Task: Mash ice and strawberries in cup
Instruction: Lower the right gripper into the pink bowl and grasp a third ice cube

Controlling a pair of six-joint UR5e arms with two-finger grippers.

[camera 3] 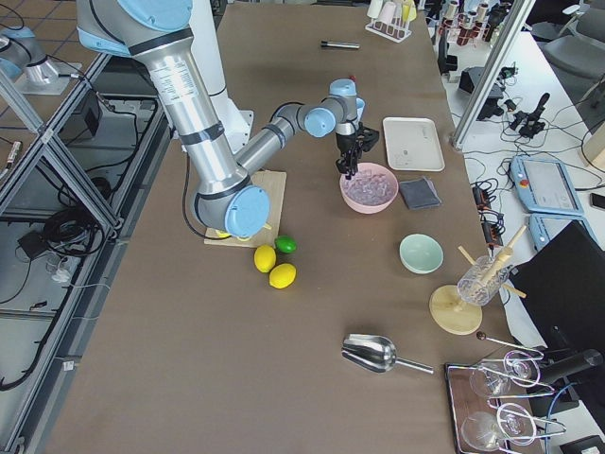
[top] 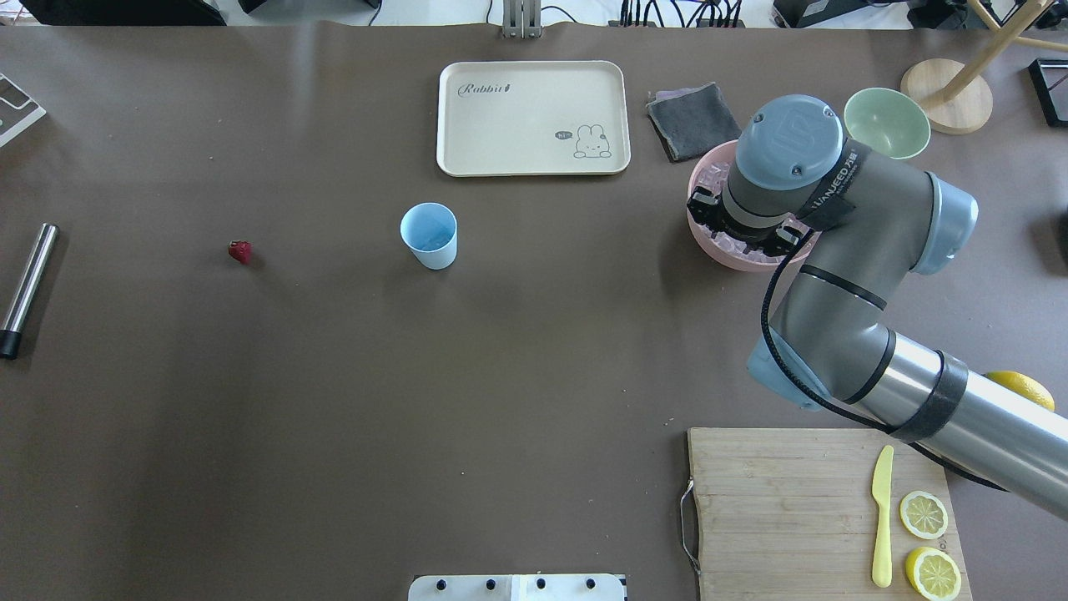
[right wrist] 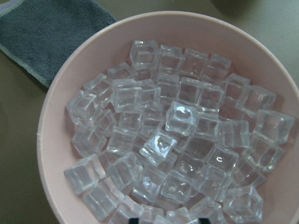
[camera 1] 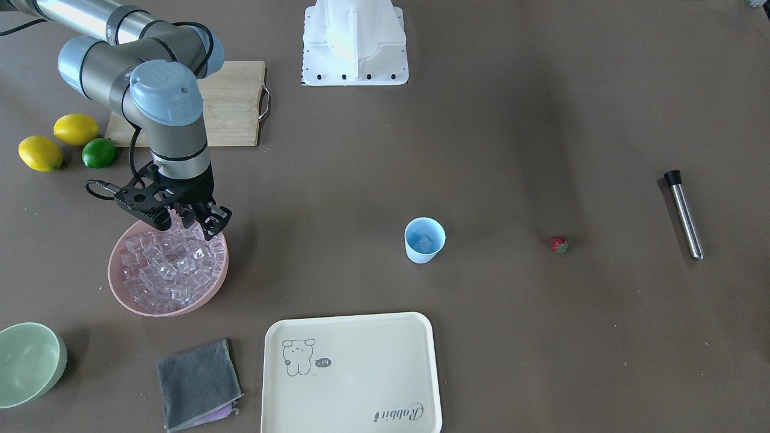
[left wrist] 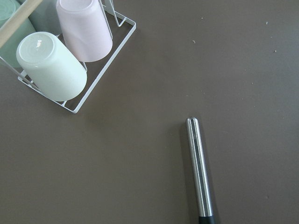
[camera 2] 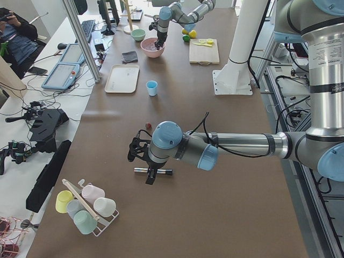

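Observation:
The pale blue cup [camera 1: 425, 239] stands upright mid-table, with an ice cube [camera 1: 424, 244] showing inside. More ice [right wrist: 177, 140] fills the pink bowl [camera 1: 120, 288]. My right gripper [camera 1: 207, 225] hangs just above the ice at the bowl's robot-side edge, open and empty. Its dark fingertips [right wrist: 201, 220] just show at the bottom edge of the right wrist view. The tiny red strawberry [camera 1: 559, 245] lies on the table beside the cup. My left gripper [camera 2: 149, 174] hovers over a steel muddler [left wrist: 199, 172]. It is open.
A cream tray [camera 1: 352, 373], a grey cloth [camera 1: 198, 382] and a pale green bowl [camera 1: 27, 361] lie along the operators' edge. Two lemons [camera 1: 75, 129], a lime [camera 1: 99, 153] and a wooden cutting board [camera 1: 234, 102] are behind the pink bowl. A wire cup rack [left wrist: 70, 60] is near the muddler.

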